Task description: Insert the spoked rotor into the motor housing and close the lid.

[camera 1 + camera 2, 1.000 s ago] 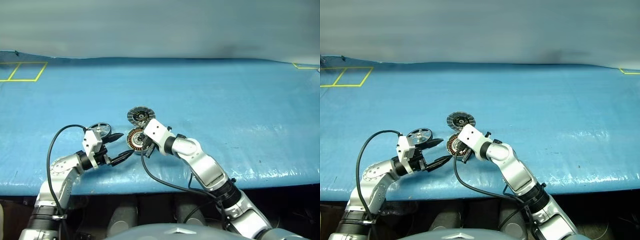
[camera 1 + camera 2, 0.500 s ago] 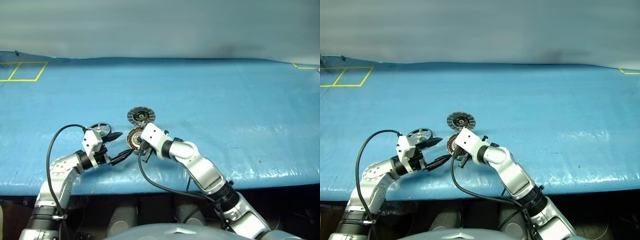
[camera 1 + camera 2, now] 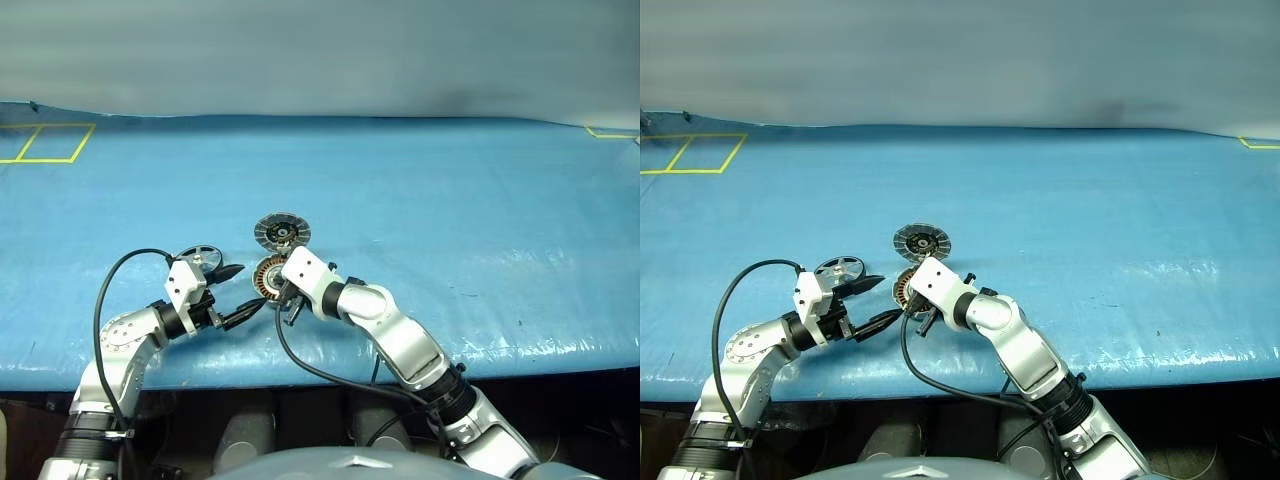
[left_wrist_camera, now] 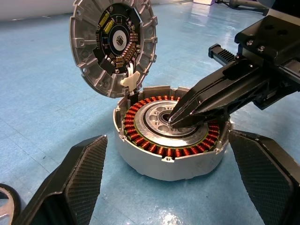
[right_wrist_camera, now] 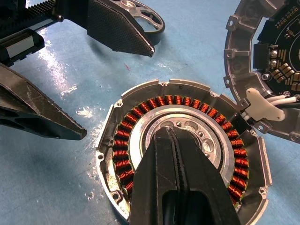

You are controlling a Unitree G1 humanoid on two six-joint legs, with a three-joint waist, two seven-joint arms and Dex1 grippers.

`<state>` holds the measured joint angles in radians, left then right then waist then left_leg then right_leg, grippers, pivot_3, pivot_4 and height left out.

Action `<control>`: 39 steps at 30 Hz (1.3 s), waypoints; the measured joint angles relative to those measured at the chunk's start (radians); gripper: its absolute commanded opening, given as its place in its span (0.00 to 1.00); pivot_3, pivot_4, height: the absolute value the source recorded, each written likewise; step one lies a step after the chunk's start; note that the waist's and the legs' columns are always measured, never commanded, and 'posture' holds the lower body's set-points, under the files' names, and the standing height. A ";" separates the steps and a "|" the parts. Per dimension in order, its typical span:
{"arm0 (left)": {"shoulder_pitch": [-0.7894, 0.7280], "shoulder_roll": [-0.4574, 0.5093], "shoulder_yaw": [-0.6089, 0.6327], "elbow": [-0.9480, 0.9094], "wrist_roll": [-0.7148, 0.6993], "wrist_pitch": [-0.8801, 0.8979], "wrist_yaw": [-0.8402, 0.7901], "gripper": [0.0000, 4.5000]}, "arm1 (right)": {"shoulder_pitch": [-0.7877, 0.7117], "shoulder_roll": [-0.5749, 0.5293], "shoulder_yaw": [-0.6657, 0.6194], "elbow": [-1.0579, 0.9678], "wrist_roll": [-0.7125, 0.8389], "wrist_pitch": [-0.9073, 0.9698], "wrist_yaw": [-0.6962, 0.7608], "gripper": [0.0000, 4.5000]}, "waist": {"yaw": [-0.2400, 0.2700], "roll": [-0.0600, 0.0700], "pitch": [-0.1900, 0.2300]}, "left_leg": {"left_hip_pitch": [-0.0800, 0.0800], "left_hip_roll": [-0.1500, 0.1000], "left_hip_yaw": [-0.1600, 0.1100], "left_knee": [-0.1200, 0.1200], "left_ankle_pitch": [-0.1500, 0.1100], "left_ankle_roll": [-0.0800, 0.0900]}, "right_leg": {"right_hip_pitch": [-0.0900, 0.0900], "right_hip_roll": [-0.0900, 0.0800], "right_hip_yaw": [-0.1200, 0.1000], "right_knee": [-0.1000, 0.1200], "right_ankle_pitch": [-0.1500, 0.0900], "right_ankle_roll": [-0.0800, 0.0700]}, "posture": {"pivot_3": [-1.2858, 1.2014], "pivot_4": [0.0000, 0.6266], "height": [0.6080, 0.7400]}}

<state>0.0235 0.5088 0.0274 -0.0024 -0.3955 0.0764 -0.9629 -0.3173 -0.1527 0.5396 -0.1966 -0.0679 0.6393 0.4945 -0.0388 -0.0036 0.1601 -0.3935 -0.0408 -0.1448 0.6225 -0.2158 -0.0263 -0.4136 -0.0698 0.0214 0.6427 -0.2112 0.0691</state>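
Note:
The motor housing [image 4: 165, 151], a silver puck with copper windings, lies on the blue table. Its lid [image 4: 112, 44] stands swung open at the far edge, ribbed face showing. My right gripper [image 5: 171, 133] is shut with nothing in it, and its tips rest on the housing's grey centre. My left gripper [image 3: 252, 287] is open, both fingers to the left of the housing and apart from it. The spoked rotor [image 3: 200, 258] lies flat on the table just behind the left gripper.
The blue mat [image 3: 450, 220] runs wide to the right and to the back. Yellow tape marks [image 3: 45, 143] sit at the far left corner. The table's front edge [image 3: 520, 355] passes close under both arms.
My right wrist has edged slightly to the left over the housing, with its tips staying at the centre. The left gripper, rotor and lid have kept still.

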 measured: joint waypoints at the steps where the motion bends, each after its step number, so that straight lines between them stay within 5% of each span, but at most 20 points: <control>1: 0.000 0.000 0.000 0.000 0.000 -0.001 0.001 0.99 | 0.000 0.001 -0.001 0.004 0.000 -0.005 -0.001 0.00 | 0.000 0.000 0.000 | 0.000 0.000 0.000 0.000 0.000 0.000 | 0.000 0.000 0.000 0.000 0.000 0.000 | 0.52 0.24 1.00; 39: -0.001 -0.005 -0.001 0.000 0.002 -0.017 0.002 0.99 | -0.014 0.001 -0.031 0.031 -0.004 -0.020 -0.016 0.00 | -0.001 0.000 0.000 | 0.000 0.000 0.000 -0.001 0.000 0.000 | 0.000 0.000 0.000 0.000 0.000 0.000 | 0.52 0.24 1.00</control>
<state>0.0228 0.5034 0.0262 -0.0023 -0.3939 0.0590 -0.9606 -0.3317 -0.1514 0.5088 -0.1652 -0.0716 0.6193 0.4790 -0.0397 -0.0036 0.1601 -0.3934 -0.0407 -0.1448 0.6219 -0.2158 -0.0263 -0.4139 -0.0697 0.0214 0.6426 -0.2112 0.0692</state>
